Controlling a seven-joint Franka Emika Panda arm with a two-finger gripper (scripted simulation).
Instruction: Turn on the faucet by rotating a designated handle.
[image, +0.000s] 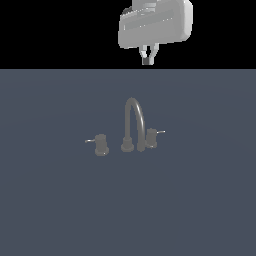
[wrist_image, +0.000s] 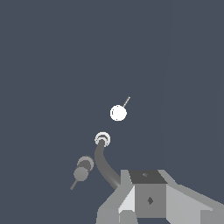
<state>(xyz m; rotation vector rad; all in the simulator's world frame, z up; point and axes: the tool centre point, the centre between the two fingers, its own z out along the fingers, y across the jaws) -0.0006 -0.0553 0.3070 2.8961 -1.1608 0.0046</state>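
We find no text, label, brand, number or sign that can be read in either view. The faucet (image: 134, 125), its handle (image: 151, 137) and the matching knob (image: 101, 144) are plain dark grey with no markings. The counter (image: 50, 200) is a plain blue-grey with nothing written on it. The pale body above the pincer (image: 147, 56) carries no lettering we can make out.
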